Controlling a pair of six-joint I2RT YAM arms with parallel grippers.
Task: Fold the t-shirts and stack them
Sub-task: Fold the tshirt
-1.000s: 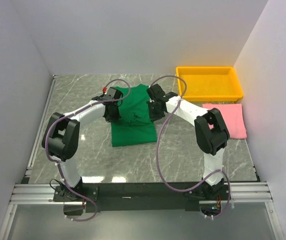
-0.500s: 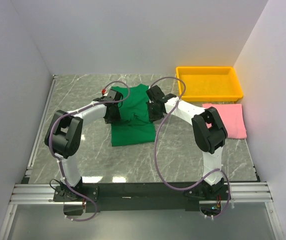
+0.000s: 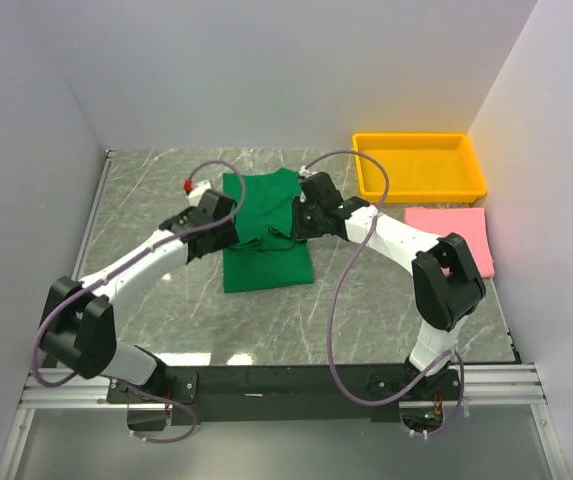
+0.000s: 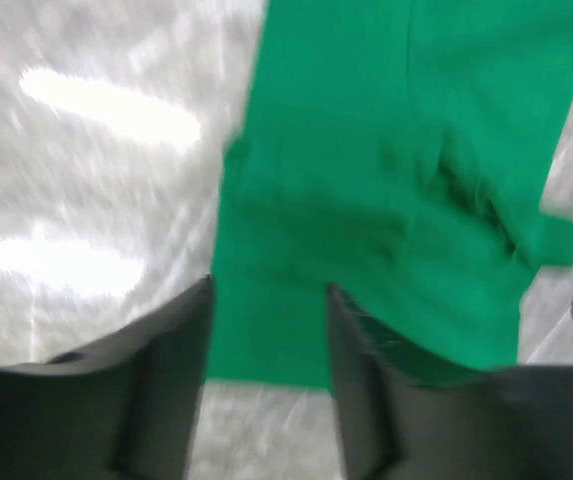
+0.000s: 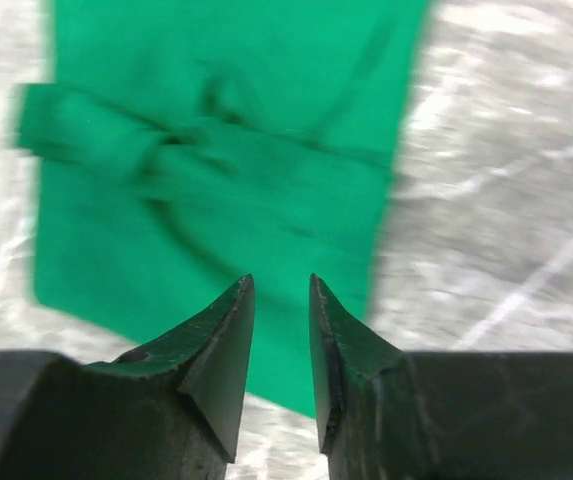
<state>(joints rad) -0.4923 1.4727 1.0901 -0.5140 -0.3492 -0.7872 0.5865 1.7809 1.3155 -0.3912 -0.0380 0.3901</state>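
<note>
Since a second ago both arms have risen and spread. The left arm's elbow has dropped low and wide toward the near left corner, and both claws have let go of the cloth they were pressing.

Nearest, the left claw [image 4: 269, 300] hangs over the near left edge of the dark green t-shirt [image 3: 266, 240]. Its fingers are well apart with nothing between them. The right claw [image 5: 280, 290] hovers over the opposite edge with a narrower gap, also empty, though its wrist view is blurred. Parted over either side like this, they look to have just laid a fold down and released it so the cloth can settle.

The green shirt lies flat in the middle of the worktop [image 3: 366, 300] as a long rectangle. Its sleeves are tucked across the middle in a rumpled band, so it probably needs one more fold, end over end.

Further right, well apart from it, the light pink t-shirt [image 3: 466, 232] lies as a flat folded rectangle, most likely the base of the stack. Beyond that, at the far right, sits the yellow tray [image 3: 421, 139], out of the way.
</note>
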